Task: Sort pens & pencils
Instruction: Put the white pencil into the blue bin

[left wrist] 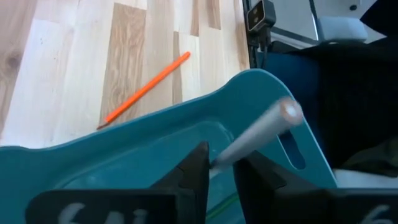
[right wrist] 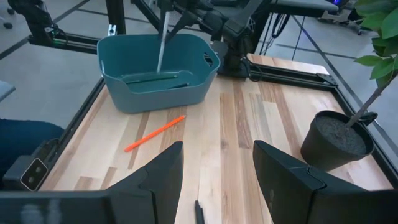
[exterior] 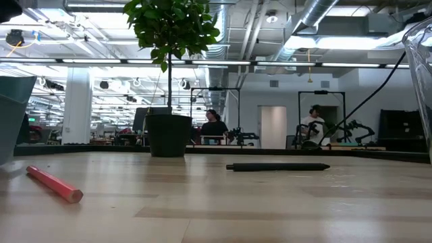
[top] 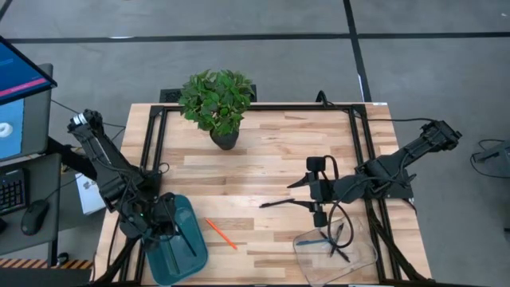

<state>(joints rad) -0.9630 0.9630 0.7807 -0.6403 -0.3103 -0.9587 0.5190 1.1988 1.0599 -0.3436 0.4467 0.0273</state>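
Observation:
A whitish-grey pencil (right wrist: 162, 43) is dropping from my opening left gripper (left wrist: 219, 163) over the teal tray (right wrist: 124, 87) at the table's near left; in the high view the gripper (top: 171, 226) is above that tray. Dark sticks lie in the teal tray (right wrist: 155, 79). An orange pencil (top: 221, 233) lies flat on the wood, right of the teal tray. A black pen (top: 280, 203) also lies flat, at mid-table. My right gripper (right wrist: 217, 168) hovers open above the black pen's right end (right wrist: 199, 213), touching nothing. A blue pen (top: 317, 238) and dark ones (top: 338, 239) lie in the clear tray. My left gripper is letting go of the whitish-grey pencil between its two fingers near one end (left wrist: 222, 160). The fingers come from above, pointing down. The pencil is nearly upright below them, and its lower end (left wrist: 288, 112) reaches down inside the teal tray's walls; whether it touches the floor I cannot tell.
A potted plant (top: 219, 104) stands at the table's far middle. The clear tray (top: 362, 257) sits at the near right edge, under the right arm. Black frame rails (top: 151, 143) run along the left and right table edges. Bare wood lies between the trays. People sit far off in the room (exterior: 214, 125).

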